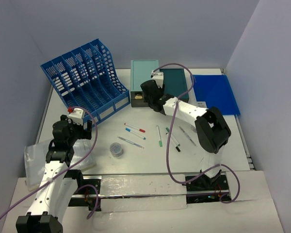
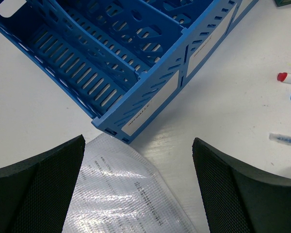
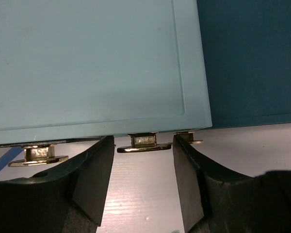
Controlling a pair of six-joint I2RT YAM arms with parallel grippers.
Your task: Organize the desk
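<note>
The white desk holds scattered stationery. My right gripper is at the front of the light teal drawer box. In the right wrist view its jaws stand open on either side of the middle brass handle, a thin gap on each side. My left gripper hangs wide open near the front corner of the blue file rack. Nothing sits between the left gripper fingers, and a clear plastic sleeve lies on the desk below.
A dark teal box stands right of the light one, and a blue folder lies at the far right. Several pens and a small round container lie mid-desk. The plastic sleeve overhangs the left edge.
</note>
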